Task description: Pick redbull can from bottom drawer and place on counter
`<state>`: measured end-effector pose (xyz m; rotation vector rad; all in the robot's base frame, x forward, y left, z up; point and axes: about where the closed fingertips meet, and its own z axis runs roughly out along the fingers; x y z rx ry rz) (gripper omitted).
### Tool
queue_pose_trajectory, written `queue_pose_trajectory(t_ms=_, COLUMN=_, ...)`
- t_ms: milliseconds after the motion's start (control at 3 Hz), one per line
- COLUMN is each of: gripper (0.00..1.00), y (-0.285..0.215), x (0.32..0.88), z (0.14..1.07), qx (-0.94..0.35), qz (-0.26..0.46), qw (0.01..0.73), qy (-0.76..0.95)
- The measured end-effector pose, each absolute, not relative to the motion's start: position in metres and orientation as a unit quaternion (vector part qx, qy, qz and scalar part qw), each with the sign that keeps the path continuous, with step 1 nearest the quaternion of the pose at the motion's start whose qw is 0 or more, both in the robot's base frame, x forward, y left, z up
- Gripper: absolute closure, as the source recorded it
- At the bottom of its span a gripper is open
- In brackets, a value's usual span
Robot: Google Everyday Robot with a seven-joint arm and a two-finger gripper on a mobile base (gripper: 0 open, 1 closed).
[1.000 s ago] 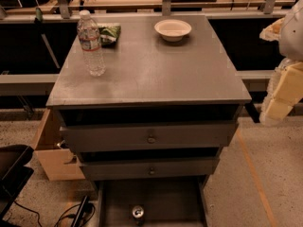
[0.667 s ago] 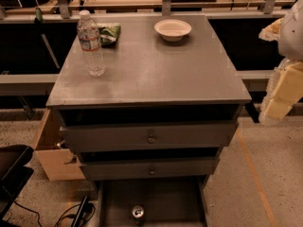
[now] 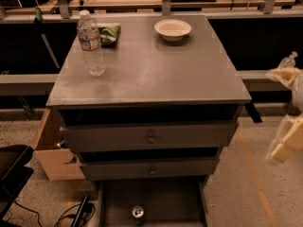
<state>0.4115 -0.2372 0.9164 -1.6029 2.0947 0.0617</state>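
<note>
Far left, a tan box (image 3: 49, 150) is sitting on the floor beside the cabinet, w/ a black chair (image 3: 12, 174) and cables in front of it; that side is looking cramped. On the counter (image 3: 151, 74), a water bottle (image 3: 92, 44) is standing upright near the left edge, w/ a green packet (image 3: 110, 32) lying just behind it. A white bowl (image 3: 173, 29) is resting near the rear edge. The counter's middle and front are showing bare metal, i.e. room for a later put-down. Below, two knobbed drawers (image 3: 151, 138) are sitting partly out above the bottom drawer (image 3: 180, 202), which is standing open. The redbull can (image 3: 138, 213) is standing upright on its dark floor, a bit left of centre, apart from the walls. The gripper (image 3: 288, 112) is hanging far right, off the cabinet's side, a bit above counter height and well apart from the can. Open or closed: open.

Step in hand, imo: reaching for the can. Doing it well is looking like swinging in over the open floor at right, then dropping from the front w/ the wrist clear of the lower knobbed drawer's lip, and straddling the can's body w/o tipping it.
</note>
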Motion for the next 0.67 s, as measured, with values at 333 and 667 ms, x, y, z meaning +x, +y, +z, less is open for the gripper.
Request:
queue_pose_trajectory(t_ms=333, gripper=0.0, y=-0.237, x=0.394, z=0.828, qx=-0.563, qz=0.094, qw=0.296, qy=0.766)
queue_pose_trajectory(t_ms=667, gripper=0.0, y=-0.213, x=0.374, z=0.733, qx=-0.513, qz=0.176, qw=0.359, qy=0.759)
